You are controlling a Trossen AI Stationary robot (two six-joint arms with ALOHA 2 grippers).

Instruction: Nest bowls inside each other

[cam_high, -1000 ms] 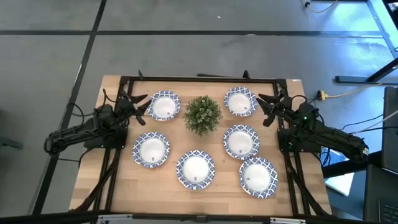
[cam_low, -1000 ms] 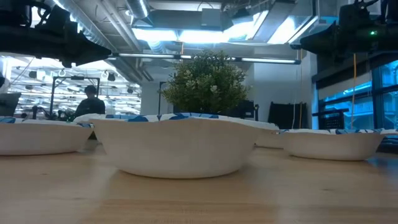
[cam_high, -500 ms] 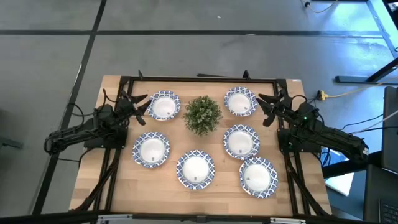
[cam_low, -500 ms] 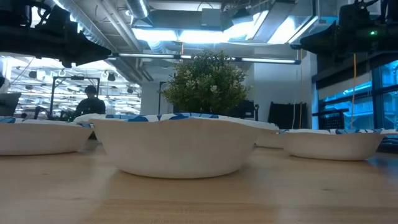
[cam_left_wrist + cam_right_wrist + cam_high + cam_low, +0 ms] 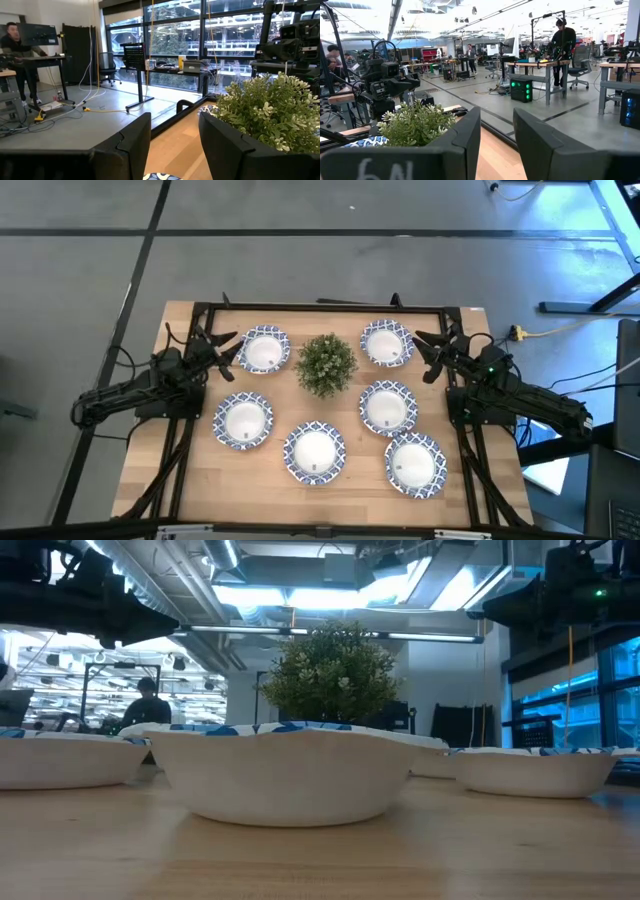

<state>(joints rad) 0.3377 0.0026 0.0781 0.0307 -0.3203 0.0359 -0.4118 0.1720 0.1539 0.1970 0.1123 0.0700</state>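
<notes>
Two black jointed arms trail dark cables; the right arm (image 5: 515,395) shows a green light, the left arm (image 5: 135,392) does too.

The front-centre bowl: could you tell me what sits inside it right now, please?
Nothing: from above, the front-centre bowl shows only its bare white inside, with no other bowl nested in it. The table surface beneath it is covered.

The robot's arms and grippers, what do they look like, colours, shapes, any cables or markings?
Both arms are dark, nearly black, jointed and slender. The left gripper and right gripper each end in two flat, blocky black fingers. Dark cables loop beside both arms. The right arm has a small green light, and white handwritten characters mark its gripper body.
</notes>
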